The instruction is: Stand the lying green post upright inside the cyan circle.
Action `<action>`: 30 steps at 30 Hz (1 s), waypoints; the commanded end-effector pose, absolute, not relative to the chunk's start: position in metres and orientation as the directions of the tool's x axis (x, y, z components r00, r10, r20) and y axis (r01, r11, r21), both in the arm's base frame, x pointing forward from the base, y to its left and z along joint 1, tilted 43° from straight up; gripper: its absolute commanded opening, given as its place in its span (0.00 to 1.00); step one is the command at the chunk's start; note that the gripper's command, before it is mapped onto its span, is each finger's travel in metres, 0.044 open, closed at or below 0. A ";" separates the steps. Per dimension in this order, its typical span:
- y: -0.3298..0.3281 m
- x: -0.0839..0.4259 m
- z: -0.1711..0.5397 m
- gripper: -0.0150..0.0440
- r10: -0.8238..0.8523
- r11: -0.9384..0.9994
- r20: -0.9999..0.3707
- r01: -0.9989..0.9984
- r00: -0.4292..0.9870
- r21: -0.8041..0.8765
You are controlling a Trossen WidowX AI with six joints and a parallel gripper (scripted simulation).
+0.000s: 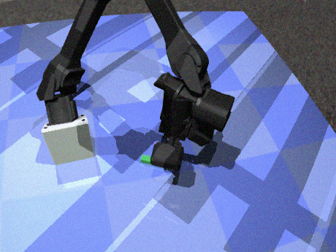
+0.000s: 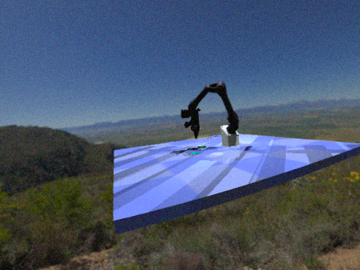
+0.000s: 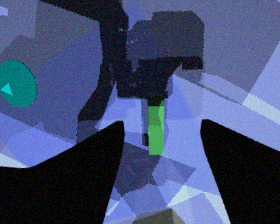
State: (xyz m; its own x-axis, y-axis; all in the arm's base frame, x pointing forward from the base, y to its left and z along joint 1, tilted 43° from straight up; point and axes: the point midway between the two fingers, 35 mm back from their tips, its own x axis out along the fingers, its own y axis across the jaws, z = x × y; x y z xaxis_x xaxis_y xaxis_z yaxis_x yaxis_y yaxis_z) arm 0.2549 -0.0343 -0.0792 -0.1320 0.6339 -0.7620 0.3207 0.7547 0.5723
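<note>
The green post (image 1: 145, 159) (image 2: 201, 146) (image 3: 156, 131) lies flat on the table; in the top view the gripper hides much of it. The flat cyan circle (image 2: 194, 153) (image 3: 17, 82) is away to the left of the post in the wrist view; in the top view it does not show, with the arm in front. My gripper (image 1: 175, 174) (image 2: 196, 135) (image 3: 162, 127) is open and empty, pointing down above the table. In the wrist view the post appears in the gap between the fingertips, its length running up and down the picture, with space on both sides.
The blue patterned table (image 1: 190, 235) (image 2: 156, 193) carries the arm's pale base block (image 1: 69, 144) (image 2: 231, 139). Dark arm shadows fall around the post and over part of the table. The table's edge is on the right in the top view.
</note>
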 end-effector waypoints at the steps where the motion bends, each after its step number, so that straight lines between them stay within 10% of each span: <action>1: 0.010 0.234 -0.121 0.65 0.648 0.745 -0.744 0.333 -0.160 0.578; 8: 0.016 0.231 -0.127 0.65 0.650 0.744 -0.743 0.333 -0.161 0.579; 16: 0.016 0.231 -0.127 0.29 0.650 0.744 -0.743 0.333 -0.161 0.579; 30: -0.001 0.239 -0.111 0.29 0.647 0.747 -0.746 0.333 -0.160 0.576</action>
